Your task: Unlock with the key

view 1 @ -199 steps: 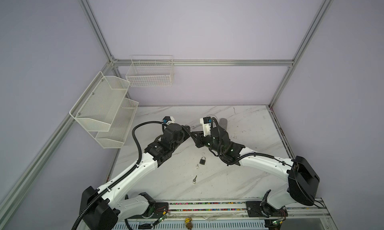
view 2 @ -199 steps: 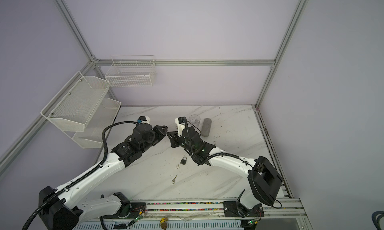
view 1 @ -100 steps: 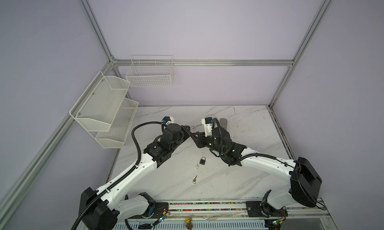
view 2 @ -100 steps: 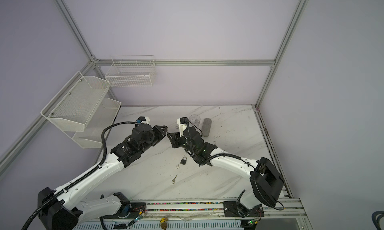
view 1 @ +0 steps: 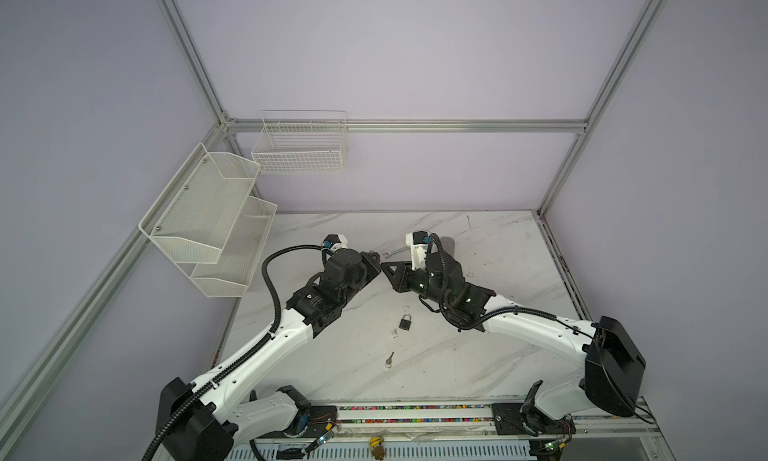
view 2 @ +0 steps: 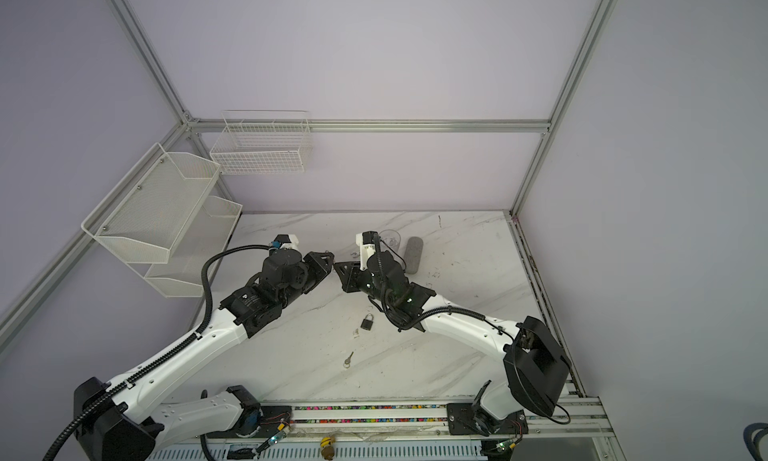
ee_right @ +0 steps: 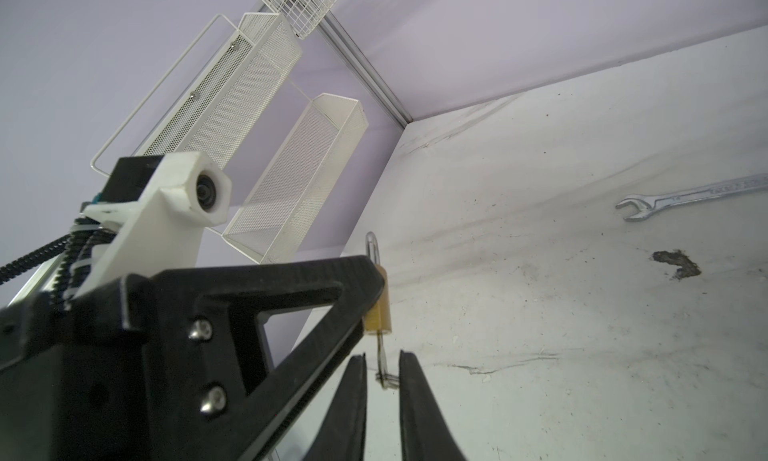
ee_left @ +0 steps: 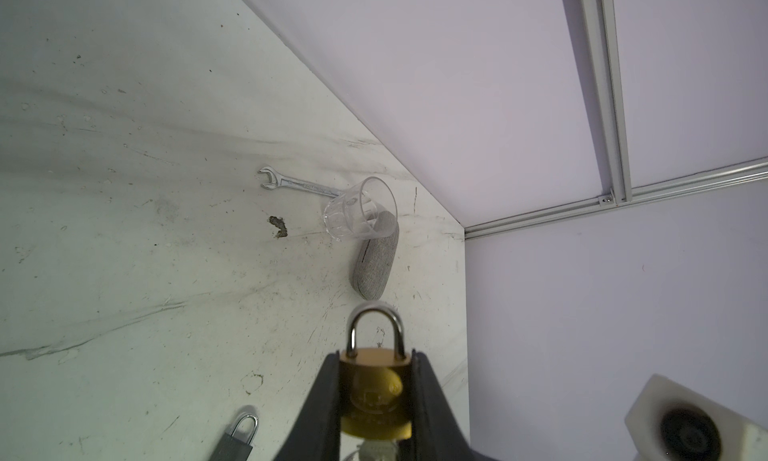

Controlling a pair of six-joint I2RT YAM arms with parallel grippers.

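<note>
My left gripper (ee_left: 376, 354) is shut on a brass padlock (ee_left: 376, 388), holding it above the table with its shackle pointing away from the wrist. In the right wrist view the padlock (ee_right: 379, 309) has a key (ee_right: 380, 351) standing out of its underside, with a small ring (ee_right: 388, 380) on the key. My right gripper (ee_right: 381, 357) straddles that key, and a thin gap shows on each side of it. In both top views the left gripper (view 1: 376, 263) (view 2: 330, 261) and the right gripper (view 1: 384, 268) (view 2: 336, 267) meet tip to tip above the table's middle.
A dark padlock (view 1: 405, 321) (view 2: 367, 322) and a loose key (view 1: 389, 359) (view 2: 348, 359) lie on the marble table nearer the front. A wrench (ee_left: 299, 184), a clear glass (ee_left: 359, 209) and a grey case (ee_left: 374, 263) sit at the back. White wire shelves (view 1: 208, 226) hang on the left wall.
The right arm has edged very slightly, with its tips still at the padlock. The left arm and the padlock have not moved.
</note>
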